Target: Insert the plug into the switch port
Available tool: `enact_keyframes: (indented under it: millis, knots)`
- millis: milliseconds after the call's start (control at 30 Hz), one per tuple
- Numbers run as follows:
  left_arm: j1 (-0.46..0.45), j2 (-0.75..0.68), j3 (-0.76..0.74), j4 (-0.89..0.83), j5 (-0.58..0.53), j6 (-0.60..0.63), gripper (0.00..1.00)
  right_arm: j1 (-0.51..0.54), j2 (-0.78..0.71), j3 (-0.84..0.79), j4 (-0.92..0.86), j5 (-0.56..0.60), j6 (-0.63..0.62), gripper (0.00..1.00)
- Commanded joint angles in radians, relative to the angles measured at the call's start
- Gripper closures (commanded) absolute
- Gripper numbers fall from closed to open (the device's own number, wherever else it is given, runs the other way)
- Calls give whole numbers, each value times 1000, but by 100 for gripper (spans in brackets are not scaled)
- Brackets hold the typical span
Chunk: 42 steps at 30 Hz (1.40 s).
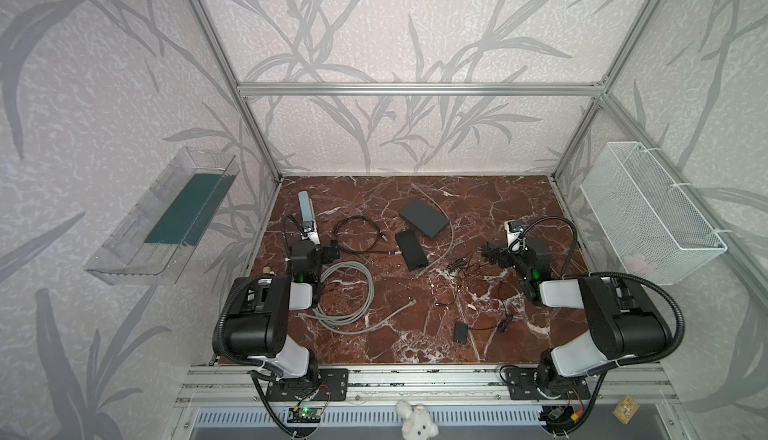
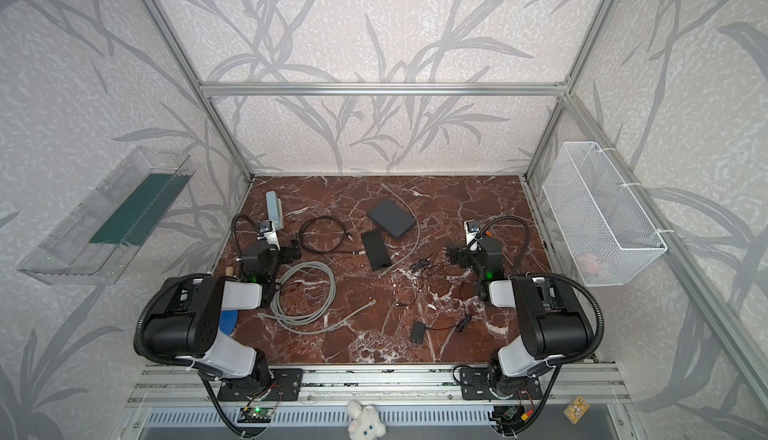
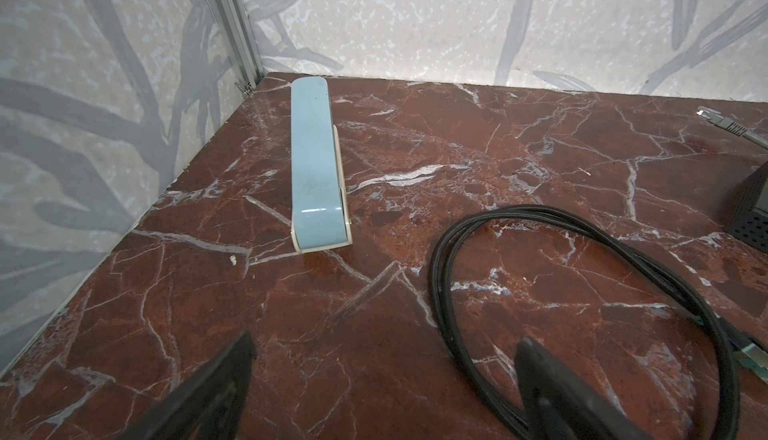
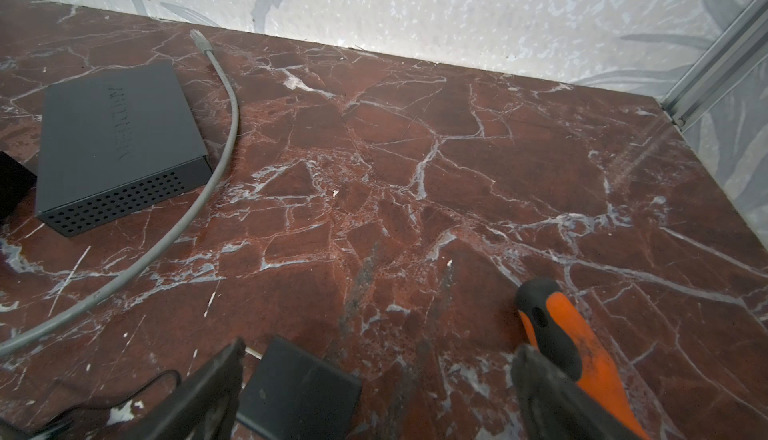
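Switch point(image 1: 424, 218) lying between my arms, slightly nearer the right gripper point(image 4: 380, 350) than the left gripper point(image 3: 386, 346), both spread wide and empty; grey cable point(image 4: 236, 117) skirts its right-arm side, plug point(image 4: 199, 39) pointing toward the back wall point(image 4: 457, 9), so I favour the right arm.

Soft, even light, faint shadows. Glare strip on the pale blue case point(image 3: 316, 159). Wrist views blur in the near foreground; top views bow at their edges.
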Motion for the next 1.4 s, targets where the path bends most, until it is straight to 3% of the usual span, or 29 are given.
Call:
enact_keyframes:
  millis: [0,167,233,300,367,400,500,700,833,967,1200,1367]
  knots:
    - [-3,5,10,14,-14,-9,1,0,-15,14,5,-1,4,1]
    - [-3,5,10,12,-14,-10,1,0,-13,15,2,0,7,1]
    - [-2,3,11,19,-8,-7,6,1,-16,14,8,1,3,1]
    - [-4,-55,72,-151,-43,-12,5,9,-60,23,-5,61,17,1]
    - [-6,-118,197,-443,-114,-41,1,38,-182,115,-314,208,89,1]
    - [-6,-133,239,-524,-108,-38,1,40,-229,171,-511,205,131,1]
    - [-14,-163,285,-593,-78,-68,1,97,-315,270,-865,235,263,7]
    - [-150,-198,375,-798,-190,-79,2,311,-375,373,-1286,227,492,16]
    - [-227,-187,427,-913,-256,-92,3,446,-291,425,-1397,252,617,23]
    - [-256,-165,450,-966,-254,-136,5,476,-140,453,-1354,161,669,29]
    - [-316,-123,484,-981,-256,-117,6,497,78,577,-1298,113,680,29]
    - [-344,-106,505,-979,-277,-104,6,495,236,667,-1341,113,685,46]
